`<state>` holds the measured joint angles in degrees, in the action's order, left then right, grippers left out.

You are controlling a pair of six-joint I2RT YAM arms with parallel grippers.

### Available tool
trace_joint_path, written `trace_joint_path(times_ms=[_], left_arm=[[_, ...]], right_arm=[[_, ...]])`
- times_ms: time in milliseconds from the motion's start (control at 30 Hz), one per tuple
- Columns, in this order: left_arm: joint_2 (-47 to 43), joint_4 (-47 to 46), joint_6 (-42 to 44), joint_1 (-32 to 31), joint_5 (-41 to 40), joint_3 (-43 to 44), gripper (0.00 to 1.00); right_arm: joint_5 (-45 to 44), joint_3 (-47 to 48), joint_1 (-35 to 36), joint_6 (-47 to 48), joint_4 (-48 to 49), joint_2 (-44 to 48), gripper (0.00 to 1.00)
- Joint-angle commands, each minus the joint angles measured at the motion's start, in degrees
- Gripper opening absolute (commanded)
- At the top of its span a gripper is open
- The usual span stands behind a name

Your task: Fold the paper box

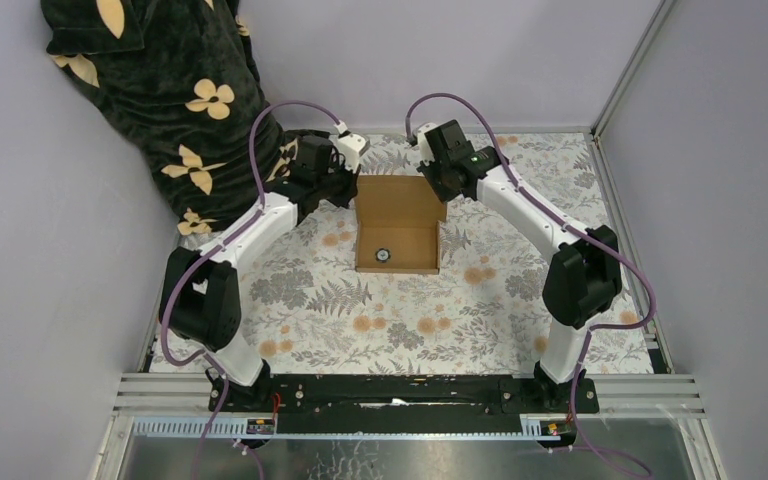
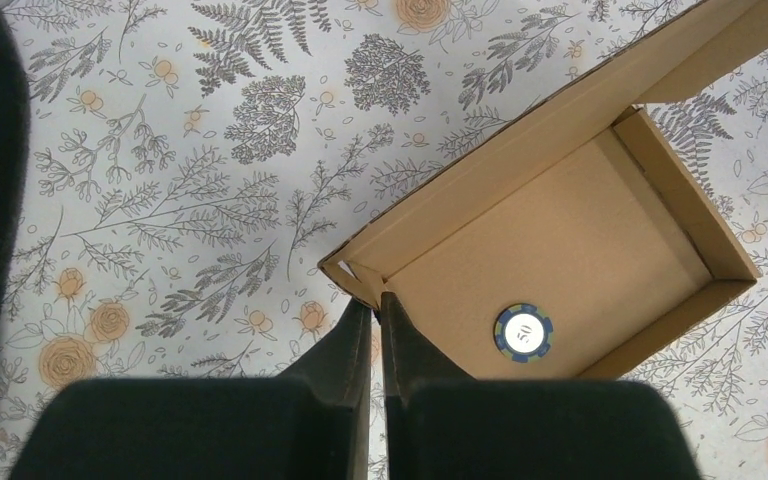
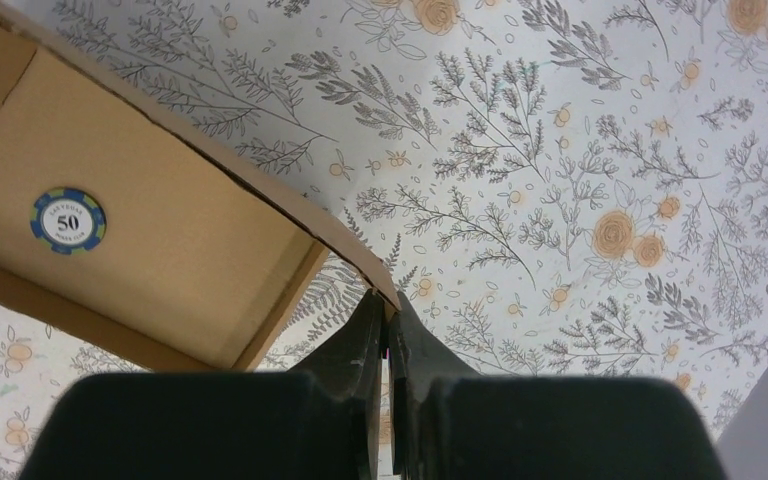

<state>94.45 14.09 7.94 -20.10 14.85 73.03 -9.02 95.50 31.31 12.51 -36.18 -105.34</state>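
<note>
Paper box, open, mid-desk, poker chip inside; left jaws and right jaws each pinching a far corner.

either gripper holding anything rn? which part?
Both are. The left gripper is pinched on the paper box at its far left corner, and the right gripper is pinched on the far right corner, at the end of the back flap.

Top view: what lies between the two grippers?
Only the plain brown cardboard box: its far flap spans from the left gripper to the right gripper, as the top view shows.
</note>
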Motion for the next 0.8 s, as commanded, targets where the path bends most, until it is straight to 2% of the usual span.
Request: trace_joint_path(times_ms=[0,767], left_arm=[[-2.53,-4.26,-2.85,-4.07,2.1,-0.77,0.07],[-3.58,-4.99,-4.95,-6.85,-1.98,-2.67,0.06]], right_arm=[[1.62,-0.24,3.46,-4.9,7.22,0.95,0.0],[0.17,-0.66,4.49,-22.14,8.48,1.63,0.0]])
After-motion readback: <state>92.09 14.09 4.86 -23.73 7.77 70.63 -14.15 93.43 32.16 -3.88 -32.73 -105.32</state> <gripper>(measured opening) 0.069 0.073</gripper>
